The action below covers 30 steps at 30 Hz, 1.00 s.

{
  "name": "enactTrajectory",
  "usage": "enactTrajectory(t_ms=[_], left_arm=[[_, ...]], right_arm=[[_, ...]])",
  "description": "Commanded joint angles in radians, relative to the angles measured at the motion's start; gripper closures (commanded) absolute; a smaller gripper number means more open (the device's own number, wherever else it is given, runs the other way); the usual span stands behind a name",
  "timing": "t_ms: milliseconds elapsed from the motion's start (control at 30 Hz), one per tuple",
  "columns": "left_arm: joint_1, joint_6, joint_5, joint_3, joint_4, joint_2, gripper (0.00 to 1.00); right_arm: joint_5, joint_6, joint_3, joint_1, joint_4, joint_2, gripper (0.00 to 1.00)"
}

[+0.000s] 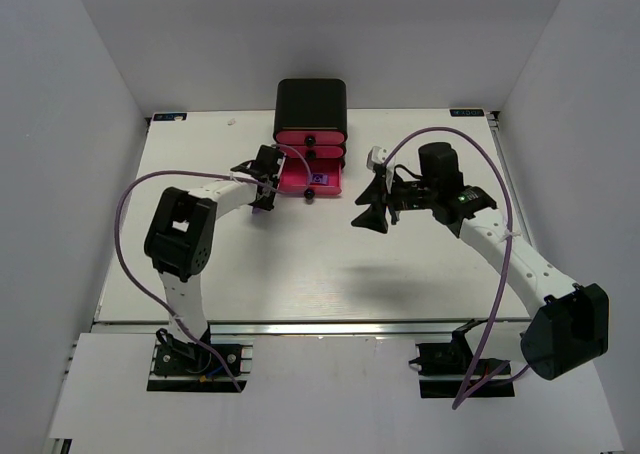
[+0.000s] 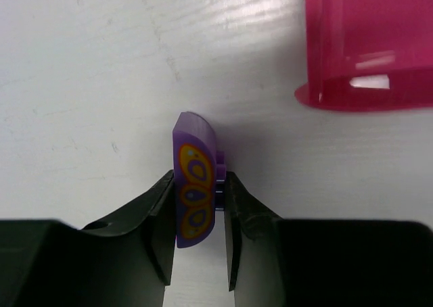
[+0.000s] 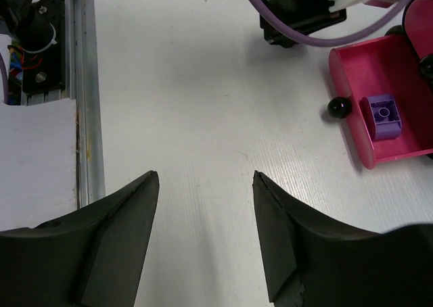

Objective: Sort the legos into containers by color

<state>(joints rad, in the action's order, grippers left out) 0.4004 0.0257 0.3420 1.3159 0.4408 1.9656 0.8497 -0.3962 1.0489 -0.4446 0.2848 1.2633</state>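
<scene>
Two purple legos we list: butterfly brick point(image 2: 193, 151), frame centre, pinched on edge by the left gripper point(image 2: 199, 180); plain brick point(image 3: 383, 115) inside the open drawer point(image 3: 371, 63), upper right. Jaws of the right gripper point(image 3: 204, 185) stand wide.

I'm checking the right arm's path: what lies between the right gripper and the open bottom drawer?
Only bare white table: the right wrist view shows nothing between the right gripper and the open drawer.
</scene>
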Motion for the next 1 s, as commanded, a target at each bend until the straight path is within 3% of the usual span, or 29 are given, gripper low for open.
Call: enactTrajectory(t_ms=[0, 200, 500, 533, 733, 967], left_arm=[[-0.008, 0.046, -0.089, -0.044, -0.007, -0.166, 0.7], [-0.008, 0.089, -0.26, -0.086, -0.106, -0.333, 0.71], [0.002, 0.212, -0.34, 0.069, -0.204, -0.176, 0.68], [0.002, 0.233, -0.34, 0.081, -0.208, -0.145, 0.66], [0.002, 0.29, -0.334, 0.175, -0.215, -0.041, 0.37], [0.002, 0.298, -0.333, 0.22, -0.191, -0.037, 0.31]], right_arm=[[0.041, -0.003, -0.007, 0.014, -0.03, 0.002, 0.37], [0.046, 0.003, -0.007, 0.014, -0.032, 0.011, 0.38], [0.035, 0.002, -0.013, 0.029, -0.029, 0.021, 0.39], [0.035, 0.003, -0.015, 0.029, -0.029, 0.021, 0.39], [0.04, 0.0, -0.015, 0.044, -0.027, 0.016, 0.38], [0.043, -0.035, -0.02, 0.056, -0.016, 0.024, 0.39]])
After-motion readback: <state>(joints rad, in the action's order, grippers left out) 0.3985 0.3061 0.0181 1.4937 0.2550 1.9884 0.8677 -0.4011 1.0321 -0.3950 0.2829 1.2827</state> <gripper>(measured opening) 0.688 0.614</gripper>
